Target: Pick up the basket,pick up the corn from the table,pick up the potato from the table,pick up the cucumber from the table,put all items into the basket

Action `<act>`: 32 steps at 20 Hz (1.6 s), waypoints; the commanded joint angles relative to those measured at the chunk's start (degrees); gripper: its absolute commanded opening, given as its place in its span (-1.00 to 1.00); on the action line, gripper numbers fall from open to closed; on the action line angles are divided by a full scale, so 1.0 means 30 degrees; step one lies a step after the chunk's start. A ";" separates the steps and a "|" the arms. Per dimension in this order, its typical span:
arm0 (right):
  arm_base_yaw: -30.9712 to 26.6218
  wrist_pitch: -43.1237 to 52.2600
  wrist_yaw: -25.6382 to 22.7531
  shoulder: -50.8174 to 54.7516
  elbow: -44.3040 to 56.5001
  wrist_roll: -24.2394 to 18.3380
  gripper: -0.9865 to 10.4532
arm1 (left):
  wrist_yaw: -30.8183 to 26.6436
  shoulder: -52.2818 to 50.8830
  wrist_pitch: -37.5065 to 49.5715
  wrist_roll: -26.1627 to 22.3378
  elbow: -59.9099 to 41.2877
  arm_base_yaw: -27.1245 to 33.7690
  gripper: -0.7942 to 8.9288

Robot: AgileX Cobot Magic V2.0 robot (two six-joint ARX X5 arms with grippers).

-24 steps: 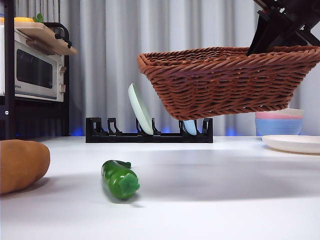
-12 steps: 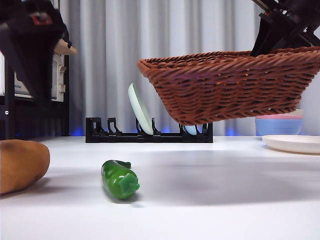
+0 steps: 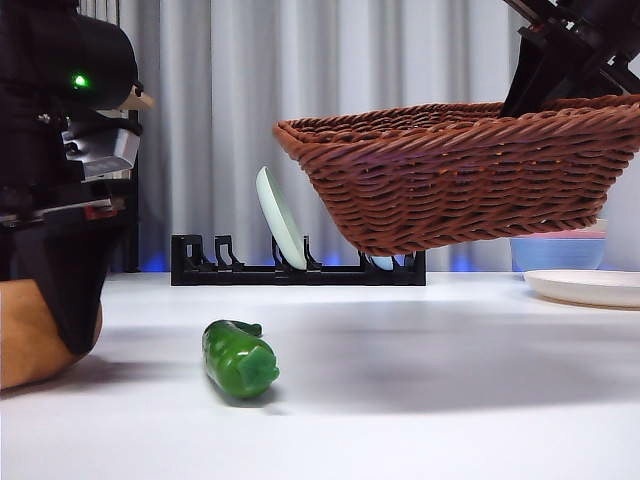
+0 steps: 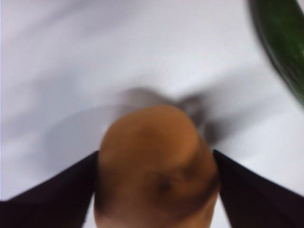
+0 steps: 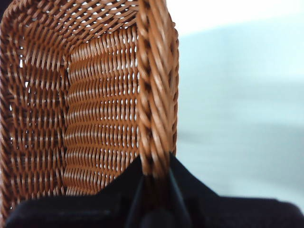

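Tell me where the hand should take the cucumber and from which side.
Grip the cucumber across its ridged middle, coming straight down from above. It lies flat on the table, flat end toward the camera, so the hand's jaws should probably close across its narrow width, not along its length. Space around it looks open; the potato sits well off to one side.

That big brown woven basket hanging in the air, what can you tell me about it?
The brown woven wicker basket is rectangular with flared sides and a thick braided rim. It hangs tilted above the white table, touching nothing beneath. The right gripper pinches one side wall at the rim, one black jaw inside and one outside. The part of its inside that the right wrist view shows holds nothing. It hides part of the black dish rack behind it.
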State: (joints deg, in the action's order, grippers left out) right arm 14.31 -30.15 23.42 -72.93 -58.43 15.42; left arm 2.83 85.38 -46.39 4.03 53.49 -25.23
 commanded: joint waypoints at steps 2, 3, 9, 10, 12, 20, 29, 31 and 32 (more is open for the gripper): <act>0.0036 0.0313 0.0175 -0.0015 0.0000 0.0051 -0.86 | 0.0160 -0.0095 0.0590 -0.0962 -0.0211 0.0051 -0.85; 0.0036 0.0313 0.0175 -0.0015 0.0000 0.0051 -0.85 | 0.0153 -0.0474 0.0517 -0.1027 -0.0175 0.0051 -0.85; 0.0051 0.0488 0.0160 -0.0015 0.0000 0.0058 -0.86 | 0.3526 -0.7366 0.1093 0.1217 0.1537 -0.0146 -0.85; 0.0058 0.0488 0.0168 -0.0015 0.0000 0.0066 -0.86 | 0.4306 -0.8480 0.2098 0.2098 0.2193 -0.0415 -0.85; 0.0138 0.0488 0.0160 -0.0015 0.0000 0.0219 -0.86 | 0.4648 -0.9479 0.4211 0.3009 0.3330 -0.1392 -0.85; 0.1464 0.0663 0.0073 -0.0015 0.0000 0.0721 -0.86 | 0.0634 -0.5617 0.8459 0.3745 0.4524 -0.6710 -0.85; 0.1880 0.0772 0.0029 -0.0015 0.0000 0.1056 -0.86 | 0.0029 -0.0838 0.7133 0.3665 0.4532 -0.7883 0.16; 0.1880 0.0772 0.0022 -0.0015 0.0000 0.1056 -0.86 | 0.0073 -0.0393 0.6564 0.3672 0.4532 -0.7883 0.16; 0.1887 0.0772 0.0022 -0.0015 0.0000 0.1056 -0.86 | 0.0066 -0.0386 0.6411 0.3672 0.4532 -0.7883 0.26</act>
State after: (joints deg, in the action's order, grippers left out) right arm 19.88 -28.95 22.70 -72.93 -58.43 17.39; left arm 3.16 84.27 -27.05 14.70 67.48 -48.75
